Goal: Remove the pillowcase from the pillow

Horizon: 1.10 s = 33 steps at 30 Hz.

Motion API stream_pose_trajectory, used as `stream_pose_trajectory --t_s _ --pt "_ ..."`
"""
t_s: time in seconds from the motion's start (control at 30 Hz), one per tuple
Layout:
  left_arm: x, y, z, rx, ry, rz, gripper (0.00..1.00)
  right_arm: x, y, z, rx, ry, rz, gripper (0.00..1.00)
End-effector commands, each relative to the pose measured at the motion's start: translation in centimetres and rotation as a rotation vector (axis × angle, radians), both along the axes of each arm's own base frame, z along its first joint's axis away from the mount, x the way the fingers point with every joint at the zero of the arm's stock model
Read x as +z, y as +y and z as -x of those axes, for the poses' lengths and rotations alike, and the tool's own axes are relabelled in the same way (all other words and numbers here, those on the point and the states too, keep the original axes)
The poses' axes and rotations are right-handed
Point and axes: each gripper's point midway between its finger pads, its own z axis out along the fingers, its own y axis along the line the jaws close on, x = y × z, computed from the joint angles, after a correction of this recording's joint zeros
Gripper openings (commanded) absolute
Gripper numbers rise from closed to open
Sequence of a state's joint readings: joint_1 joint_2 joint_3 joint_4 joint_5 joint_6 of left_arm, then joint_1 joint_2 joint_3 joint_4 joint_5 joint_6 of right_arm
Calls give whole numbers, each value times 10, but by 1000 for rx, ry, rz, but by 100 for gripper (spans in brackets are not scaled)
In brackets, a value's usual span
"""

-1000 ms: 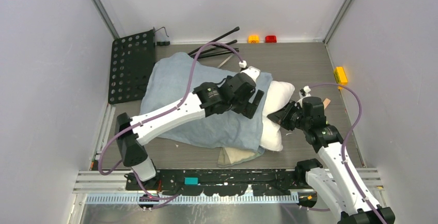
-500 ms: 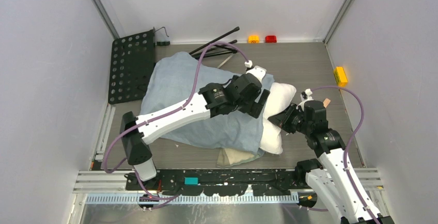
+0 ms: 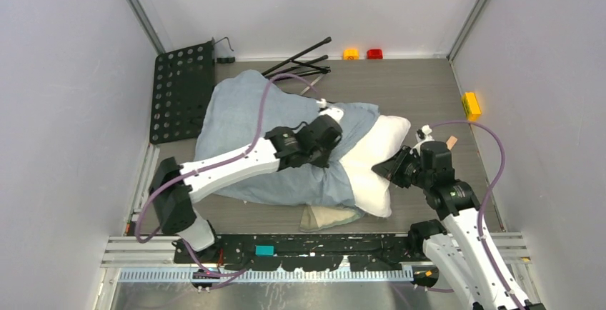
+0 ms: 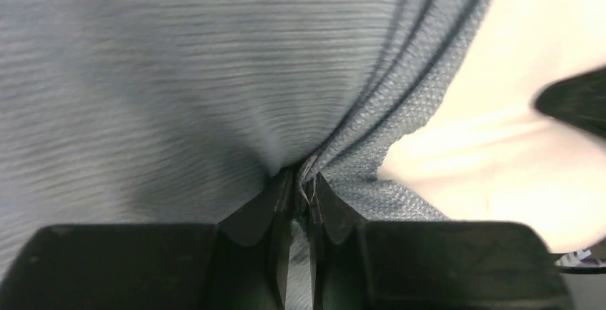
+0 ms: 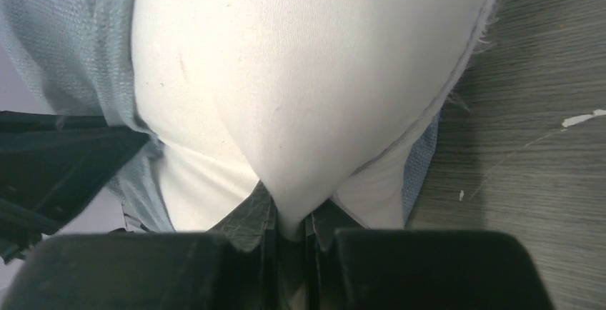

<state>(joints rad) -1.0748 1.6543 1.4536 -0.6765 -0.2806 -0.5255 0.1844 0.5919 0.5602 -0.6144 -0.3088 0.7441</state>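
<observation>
Both claws now pinch: left on the pillowcase, right on the pillow

Within the last second the left gripper [image 4: 300, 181] has dropped from hovering wide and nipped narrow on a fold of the blue-grey pillowcase [image 3: 239, 117] near its open edge. The hem has drawn back leftward, baring more of the white pillow [image 3: 373, 158], which lies mid-way across the table [image 3: 421, 88] with its right end out of the cover. The right gripper [image 5: 289, 218] stays clamped narrow on that bare end. I judge the peel has begun, with one arm anchoring and the other pulling. The overhead view gives the layout but not what the fingertips hold; only the wrist views show cloth puckered between the jaws
</observation>
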Motion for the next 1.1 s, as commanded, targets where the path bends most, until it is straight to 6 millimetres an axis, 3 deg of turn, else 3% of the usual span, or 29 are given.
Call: stream_pose_trajectory --t_s 0.0,0.13,0.3,0.37,0.47,0.57,0.7,0.8,0.93,1.07 --pt "-4 97 -29 239 -11 -93 12 28 -33 -7 -126 -78 142 0" --pt "7 167 -47 378 -37 -84 7 55 -61 -16 -278 -145 218 0" --pt "25 234 -60 523 -117 -101 2 92 -98 -23 -439 -217 341 0" --pt "27 249 -60 550 -117 -100 0 111 -111 -25 -484 -250 392 0" --pt "28 257 -58 561 -109 -78 0 138 -115 -27 -489 -301 411 0" --pt "32 257 -55 551 -116 -61 0 155 -92 -35 -376 -344 354 0" --pt "50 243 -49 483 -123 29 1 184 -34 -48 -138 -399 160 0" --pt "76 216 -33 375 -81 180 14 204 -2 -60 -24 -410 27 0" --pt "117 159 11 169 78 502 36 224 20 -77 43 -425 -75 0" --pt "135 141 43 122 81 598 61 236 28 -90 51 -443 -129 0"
